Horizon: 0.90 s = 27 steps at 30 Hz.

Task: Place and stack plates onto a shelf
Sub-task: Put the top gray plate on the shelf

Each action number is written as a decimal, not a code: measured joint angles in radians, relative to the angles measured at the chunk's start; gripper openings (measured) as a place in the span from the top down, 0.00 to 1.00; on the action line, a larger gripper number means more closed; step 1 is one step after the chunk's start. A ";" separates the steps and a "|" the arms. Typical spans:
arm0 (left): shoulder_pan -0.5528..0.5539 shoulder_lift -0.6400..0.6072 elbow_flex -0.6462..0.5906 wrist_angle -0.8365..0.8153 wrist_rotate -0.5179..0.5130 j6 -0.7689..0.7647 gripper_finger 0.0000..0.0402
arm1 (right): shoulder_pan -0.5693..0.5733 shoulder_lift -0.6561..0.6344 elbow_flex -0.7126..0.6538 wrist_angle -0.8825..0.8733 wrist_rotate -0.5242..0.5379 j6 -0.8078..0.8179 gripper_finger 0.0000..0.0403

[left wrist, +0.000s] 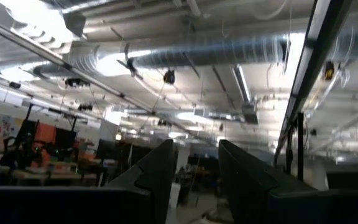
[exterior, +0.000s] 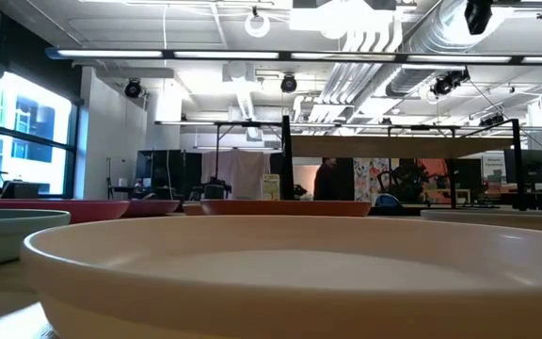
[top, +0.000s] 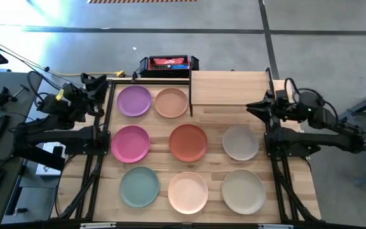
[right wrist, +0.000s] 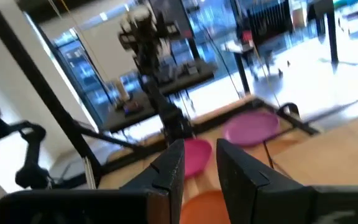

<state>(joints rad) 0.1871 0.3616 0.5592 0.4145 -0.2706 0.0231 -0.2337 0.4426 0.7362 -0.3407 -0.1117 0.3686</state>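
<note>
On the slatted table in the high view, eight plates [top: 188, 142] lie in rows beside the empty shelf [top: 229, 88]; left gripper [top: 98, 86] and right gripper [top: 254, 106] move at the edges. Both wrist views show slightly parted fingers holding nothing, with plates only in the right one

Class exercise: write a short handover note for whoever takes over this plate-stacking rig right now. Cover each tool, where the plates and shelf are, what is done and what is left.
Left tool: open, empty, moving above the table's left edge.
Right tool: fingers apart, empty, moving above the right edge.
Plates: eight visible, all flat on the tabletop in three rows, from the purple plate to the beige plate.
Shelf: far right of the table, nothing on it.
Done: nothing.
Left: every plate.
</note>
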 joint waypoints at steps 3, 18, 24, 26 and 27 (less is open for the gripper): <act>0.000 0.006 0.031 -0.147 0.000 -0.019 0.71 | 0.000 0.078 0.056 -0.069 0.000 0.043 0.81; 0.000 0.007 0.051 -0.721 0.056 -0.378 0.71 | 0.001 0.389 0.140 -0.285 -0.156 0.454 0.81; 0.000 0.007 0.051 -0.740 0.127 -0.387 0.71 | 0.001 0.490 0.140 -0.367 -0.210 0.557 0.81; 0.000 0.007 0.051 -0.741 0.131 -0.376 0.71 | 0.001 0.522 0.139 -0.378 -0.238 0.575 0.81; 0.000 0.007 0.051 -0.741 0.131 -0.368 0.71 | 0.001 0.536 0.139 -0.379 -0.253 0.574 0.81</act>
<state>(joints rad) 0.1871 0.3687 0.6098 -0.3263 -0.1398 -0.3446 -0.2325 0.9789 0.8757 -0.7201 -0.3644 0.9428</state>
